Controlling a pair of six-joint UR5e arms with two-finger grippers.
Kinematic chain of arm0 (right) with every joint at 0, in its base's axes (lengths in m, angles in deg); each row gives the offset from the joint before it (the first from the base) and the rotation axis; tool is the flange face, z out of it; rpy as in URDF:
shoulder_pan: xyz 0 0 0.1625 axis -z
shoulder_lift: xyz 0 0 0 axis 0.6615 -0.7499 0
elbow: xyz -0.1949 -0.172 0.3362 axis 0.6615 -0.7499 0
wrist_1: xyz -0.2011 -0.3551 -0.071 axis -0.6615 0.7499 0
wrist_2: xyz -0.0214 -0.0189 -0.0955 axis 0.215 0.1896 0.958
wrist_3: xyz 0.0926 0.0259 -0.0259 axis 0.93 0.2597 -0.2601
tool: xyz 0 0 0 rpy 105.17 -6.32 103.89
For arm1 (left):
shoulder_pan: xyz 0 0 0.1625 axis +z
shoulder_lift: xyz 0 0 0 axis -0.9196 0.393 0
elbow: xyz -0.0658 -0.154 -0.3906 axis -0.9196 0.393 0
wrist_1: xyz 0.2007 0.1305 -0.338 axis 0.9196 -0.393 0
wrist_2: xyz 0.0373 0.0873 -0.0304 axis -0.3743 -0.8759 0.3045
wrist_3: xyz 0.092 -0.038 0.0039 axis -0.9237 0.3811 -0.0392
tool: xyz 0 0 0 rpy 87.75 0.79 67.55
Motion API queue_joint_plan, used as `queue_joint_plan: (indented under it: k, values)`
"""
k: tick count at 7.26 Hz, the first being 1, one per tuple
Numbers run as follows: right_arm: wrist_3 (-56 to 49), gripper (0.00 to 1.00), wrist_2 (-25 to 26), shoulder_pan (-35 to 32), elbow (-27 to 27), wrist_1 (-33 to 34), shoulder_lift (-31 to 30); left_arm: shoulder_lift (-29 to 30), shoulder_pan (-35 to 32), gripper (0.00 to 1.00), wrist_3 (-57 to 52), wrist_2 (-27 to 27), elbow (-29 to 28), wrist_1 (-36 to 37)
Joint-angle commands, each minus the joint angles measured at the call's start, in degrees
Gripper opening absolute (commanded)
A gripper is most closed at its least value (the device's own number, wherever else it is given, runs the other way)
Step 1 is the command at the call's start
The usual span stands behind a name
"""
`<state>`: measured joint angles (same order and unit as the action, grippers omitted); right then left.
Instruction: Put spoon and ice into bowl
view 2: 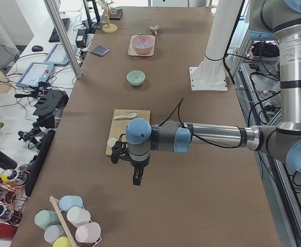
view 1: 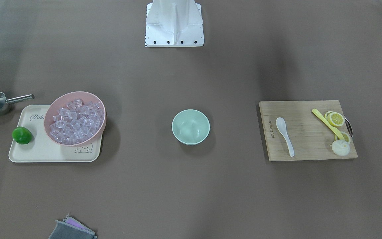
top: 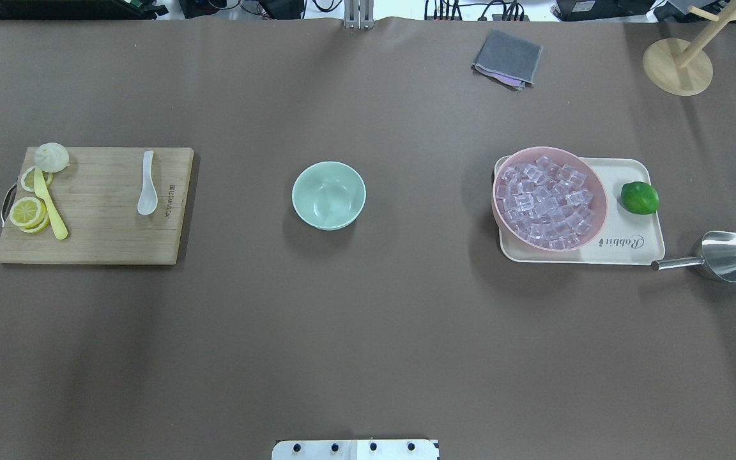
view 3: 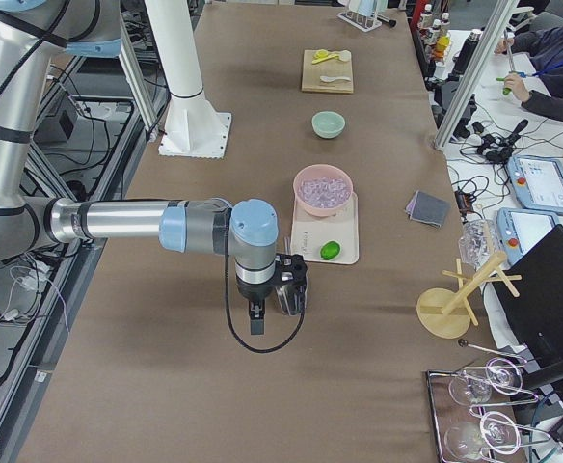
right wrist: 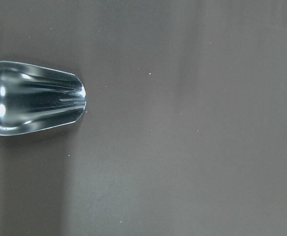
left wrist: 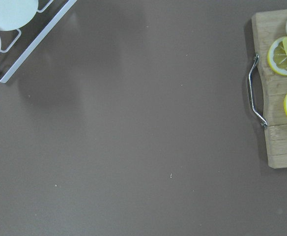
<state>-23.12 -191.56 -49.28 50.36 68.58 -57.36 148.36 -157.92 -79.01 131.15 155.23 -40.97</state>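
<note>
The white spoon (top: 147,190) lies on a wooden cutting board (top: 99,236) at the table's left. The mint-green bowl (top: 328,195) stands empty at the middle. The ice (top: 547,201) fills a pink bowl (view 1: 102,127) on a cream tray (top: 630,246) at the right. My left gripper (view 2: 140,170) hangs beyond the board's outer end, far from the spoon (view 2: 126,116). My right gripper (view 3: 291,285) hangs near the metal scoop, past the tray. Both show only in the side views, so I cannot tell whether they are open or shut.
A yellow knife (top: 48,204), lemon slices (top: 26,211) and a bun (top: 52,156) share the board. A lime (top: 639,197) sits on the tray. A metal scoop (top: 726,255) lies beside it. A grey cloth (top: 507,57) and a wooden stand (top: 678,64) are at the far edge.
</note>
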Motion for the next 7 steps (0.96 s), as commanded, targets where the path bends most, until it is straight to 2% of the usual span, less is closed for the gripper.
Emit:
queue_joint_plan:
  k: [1,3,5,7]
  values:
    - [0.00,1.00,-0.14,-0.01,0.03,-0.13,-0.21,-0.09,0.00,0.98,-0.28,-0.35,0.47,-0.39]
    - [0.00,1.00,-0.23,-0.01,0.29,-0.31,-0.91,-0.18,0.00,0.98,-0.28,0.00,0.57,-0.39]
    - [0.09,1.00,-3.81,-0.01,1.61,-3.18,-1.09,-0.09,0.00,0.98,-0.28,0.09,0.48,-0.39]
    - [0.52,1.00,-7.16,-0.01,1.26,-15.10,-1.18,0.52,-0.09,0.98,-0.19,0.09,1.44,-0.48]
